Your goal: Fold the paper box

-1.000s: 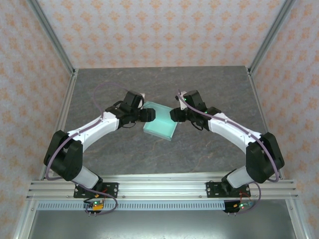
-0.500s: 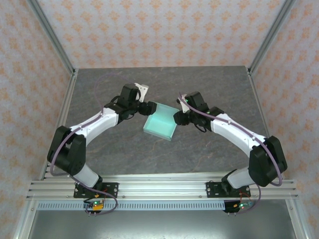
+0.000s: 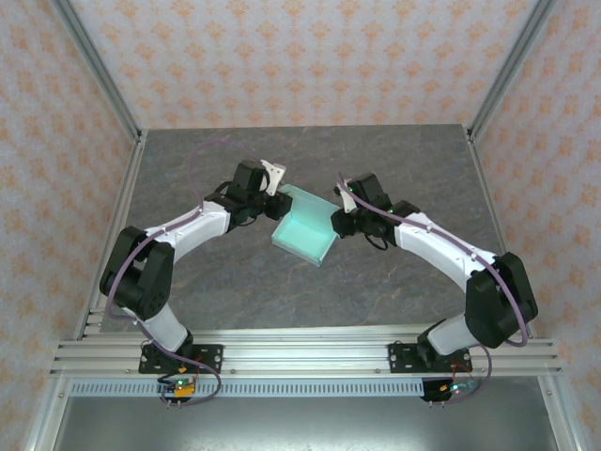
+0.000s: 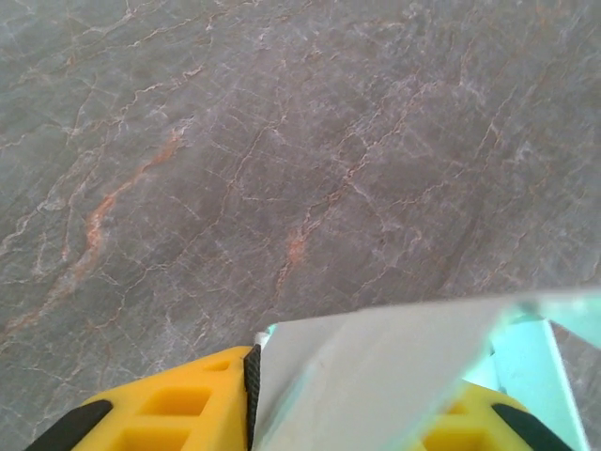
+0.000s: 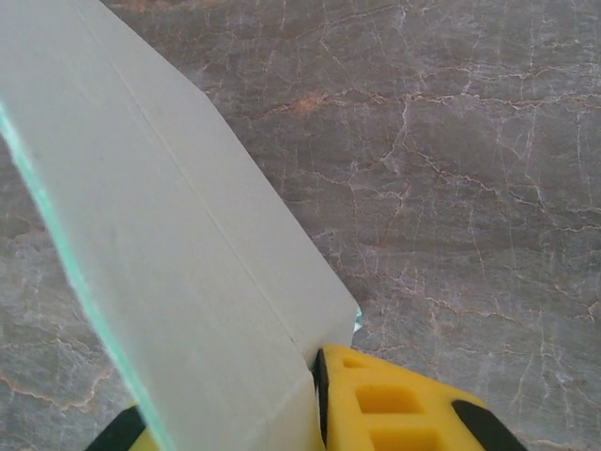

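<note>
clamping paper box [image 3: 305, 228] edge between left gripper [image 4: 352, 381] fingers [image 4: 169, 413] | seemingly clamping opposite edge between right gripper [image 5: 235, 395] fingers | handling light, thin, creasing easily | gripping best beside fold lines

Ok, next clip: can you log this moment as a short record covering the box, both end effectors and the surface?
object: pale mint-green thin card paper box, lying mid-table between the two arms
left end effector: at the box's far-left edge; card between its yellow fingers; clamped or not, unclear
right end effector: at the box's right edge; card between its yellow fingers; clamped or not, unclear
surface: grey veined table
</note>
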Controlling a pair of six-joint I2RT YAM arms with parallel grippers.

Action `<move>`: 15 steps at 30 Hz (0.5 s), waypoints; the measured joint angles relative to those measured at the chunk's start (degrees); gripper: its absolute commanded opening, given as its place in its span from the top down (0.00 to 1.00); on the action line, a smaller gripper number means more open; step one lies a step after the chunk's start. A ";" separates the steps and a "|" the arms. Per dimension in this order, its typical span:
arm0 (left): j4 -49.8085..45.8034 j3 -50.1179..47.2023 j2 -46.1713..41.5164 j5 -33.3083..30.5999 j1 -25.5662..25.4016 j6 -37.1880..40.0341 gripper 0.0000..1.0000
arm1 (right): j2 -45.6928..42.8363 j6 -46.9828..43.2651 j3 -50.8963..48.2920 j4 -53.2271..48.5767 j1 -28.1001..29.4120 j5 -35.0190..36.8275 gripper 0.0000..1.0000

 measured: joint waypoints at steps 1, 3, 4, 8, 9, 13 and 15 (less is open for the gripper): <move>1.29 -0.81 -0.26 0.44 -0.02 -1.55 0.71 | 0.00 0.94 -0.02 0.55 0.02 -0.04 0.84; 3.34 -2.56 -0.94 1.09 -0.02 -4.28 0.72 | 0.00 2.89 -0.42 2.25 0.02 0.02 0.84; 4.52 -3.58 -1.31 1.42 -0.02 -5.86 0.72 | -0.02 4.02 -0.76 3.21 0.02 0.13 0.84; 8.22 -7.04 -2.45 1.46 -0.81 -10.91 0.74 | -0.17 7.69 -2.49 6.60 0.24 2.23 0.81; 8.92 -7.82 -2.78 1.22 -1.18 -11.85 0.74 | -0.17 8.83 -2.80 7.48 0.48 3.30 0.81; 12.04 -11.43 -4.50 -0.57 -2.21 -16.11 0.75 | -0.20 13.49 -4.28 11.06 2.19 8.46 0.77; 13.62 -13.44 -5.35 -2.08 -2.75 -18.78 0.75 | -0.28 16.74 -5.44 13.81 3.80 11.76 0.77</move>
